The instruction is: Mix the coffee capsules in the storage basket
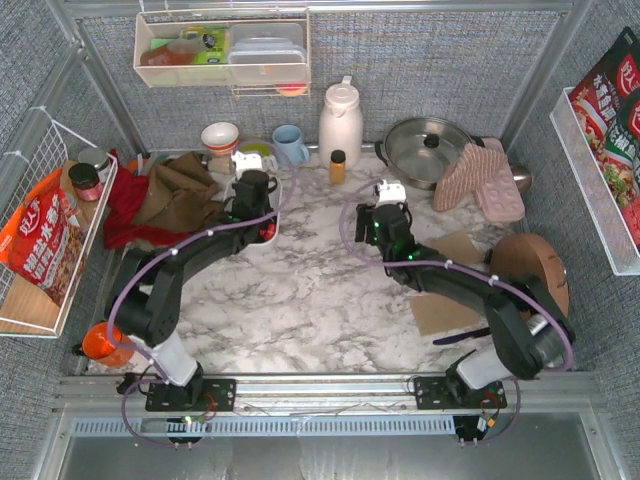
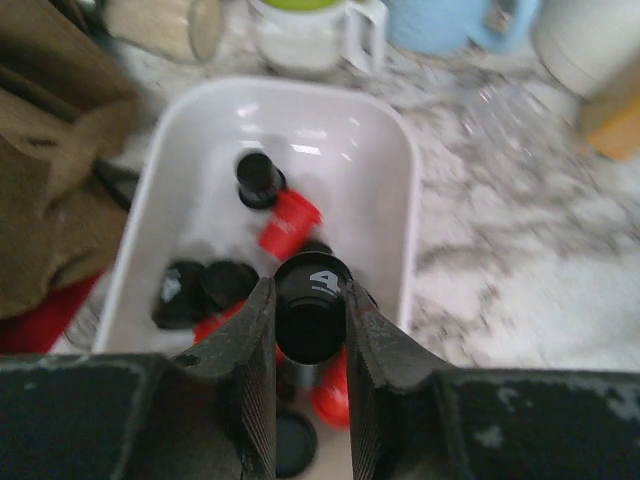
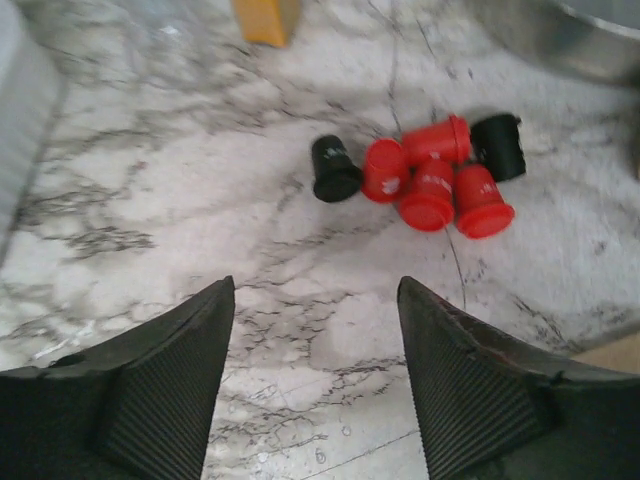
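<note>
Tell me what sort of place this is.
Most likely a mock kitchen counter built inside a test booth: a marble-patterned countertop holds a lidded steel pot, a white thermos jug and pink oven mitts, while grey fabric walls carry wire racks of snack packets.

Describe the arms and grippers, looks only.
The left arm and right arm are black, grey-white near the base, each trailed by a purple cable, white camera block at the wrist. Left gripper and right gripper: black wedge fingers, ribbed inside.
</note>
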Controlling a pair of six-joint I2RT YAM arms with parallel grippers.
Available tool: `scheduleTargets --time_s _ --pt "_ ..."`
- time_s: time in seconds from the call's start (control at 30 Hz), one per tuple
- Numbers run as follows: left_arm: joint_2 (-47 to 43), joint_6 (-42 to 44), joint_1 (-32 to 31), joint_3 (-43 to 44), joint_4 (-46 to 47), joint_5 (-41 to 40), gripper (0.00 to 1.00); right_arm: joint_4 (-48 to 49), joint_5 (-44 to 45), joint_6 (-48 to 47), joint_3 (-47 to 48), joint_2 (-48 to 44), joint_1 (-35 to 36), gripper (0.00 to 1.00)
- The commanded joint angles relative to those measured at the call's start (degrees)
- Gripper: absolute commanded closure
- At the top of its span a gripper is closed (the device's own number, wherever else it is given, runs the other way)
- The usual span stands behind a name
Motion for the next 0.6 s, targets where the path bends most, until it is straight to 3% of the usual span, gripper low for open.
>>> scheduleTargets --time_s 0.0,0.13,0.27,0.33,0.43,0.57 --pt "6.22 0.90 4.94 5.65 5.12 -1.31 0.85 -12.75 4.92 8.63 6.82 6.59 -1.72 0.33" --pt "11.30 0.23 8.95 9.87 7.05 2.59 0.83 -14.02 3.19 7.87 13.15 13.49 -3.03 0.33" --pt "14.31 -1.26 10.96 12.19 7.01 7.10 0.70 -15.46 1.68 5.34 19.03 19.01 -5.36 0.29" --pt "14.17 -1.82 11.25 11.42 7.72 9.64 0.55 -18.23 0.09 5.70 22.30 21.64 -7.01 0.30" --pt "11.37 -2.06 11.14 7.65 10.42 13.51 0.43 -20.89 -2.19 6.20 25.97 25.01 -9.15 0.32" --pt "5.58 -3.19 11.14 0.78 14.53 13.87 0.15 -23.64 -4.82 6.55 30.30 29.31 -10.79 0.37"
